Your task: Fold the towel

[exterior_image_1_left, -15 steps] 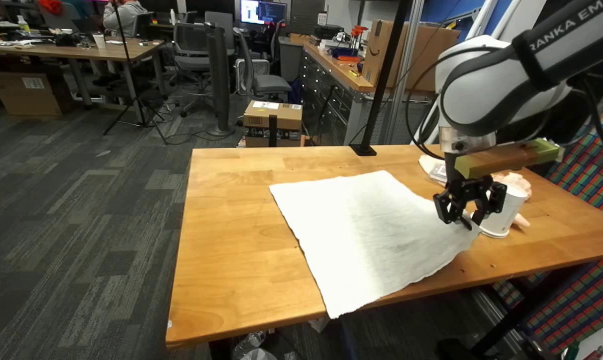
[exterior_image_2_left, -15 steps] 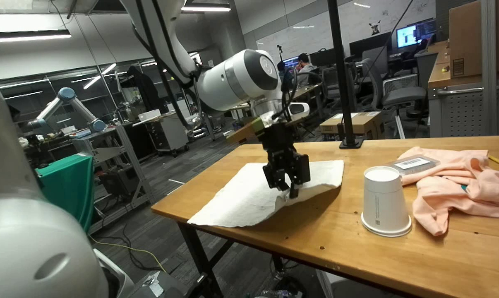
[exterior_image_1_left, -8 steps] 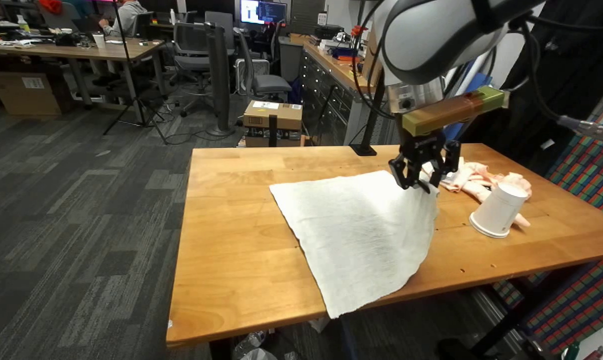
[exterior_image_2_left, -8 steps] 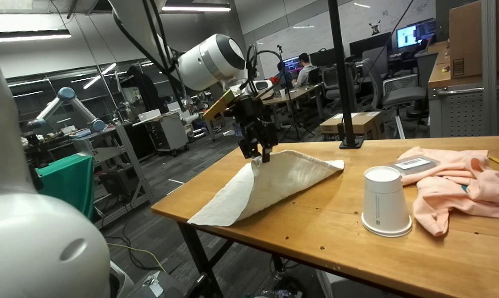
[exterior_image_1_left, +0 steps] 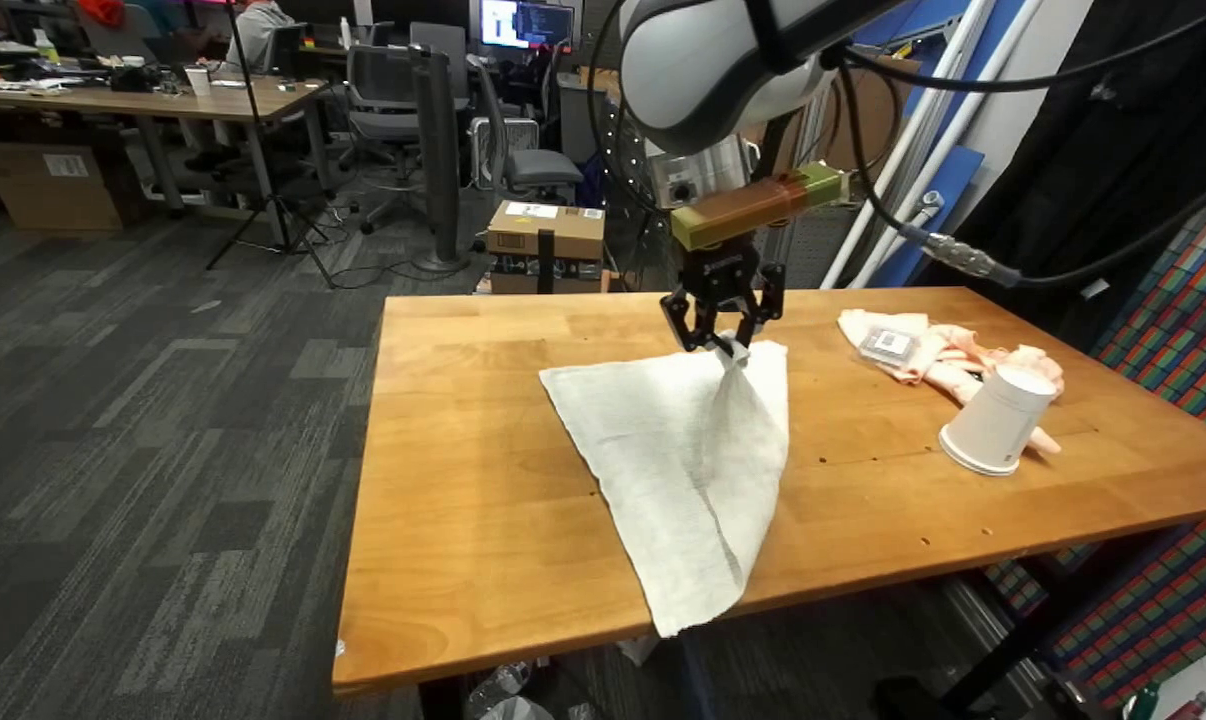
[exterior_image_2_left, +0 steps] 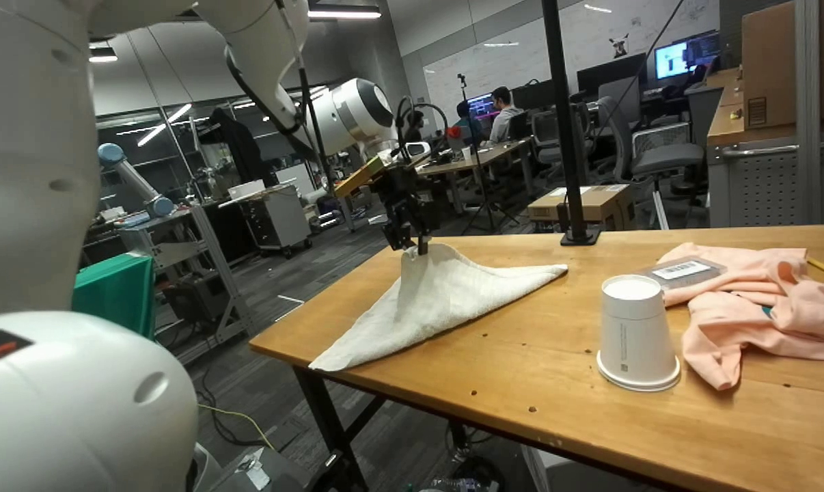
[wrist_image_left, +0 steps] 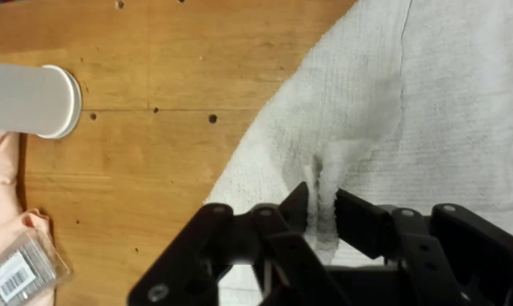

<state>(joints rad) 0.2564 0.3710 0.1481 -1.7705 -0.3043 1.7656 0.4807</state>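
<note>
The white towel (exterior_image_1_left: 643,440) lies on the wooden table, partly folded over itself. Its near tip hangs slightly past the table's front edge in an exterior view. My gripper (exterior_image_1_left: 731,345) is shut on a pinched part of the towel and holds it a little above the table. In an exterior view, the towel (exterior_image_2_left: 446,294) rises in a tent shape toward the gripper (exterior_image_2_left: 412,249). In the wrist view, a bunched double layer of towel stands between the fingertips of the gripper (wrist_image_left: 321,208), and the rest of the towel (wrist_image_left: 460,127) spreads beneath.
A white upside-down cup (exterior_image_2_left: 636,335) stands on the table (exterior_image_2_left: 535,369). Beside it lies a peach cloth (exterior_image_2_left: 781,307) with a clear labelled case (exterior_image_2_left: 685,270) on it. A black post (exterior_image_2_left: 572,137) rises from the table's far edge.
My gripper has carried the held towel part away from the cup and across the towel, lifting it. The towel's cup-side part has folded over and more bare table shows there.
</note>
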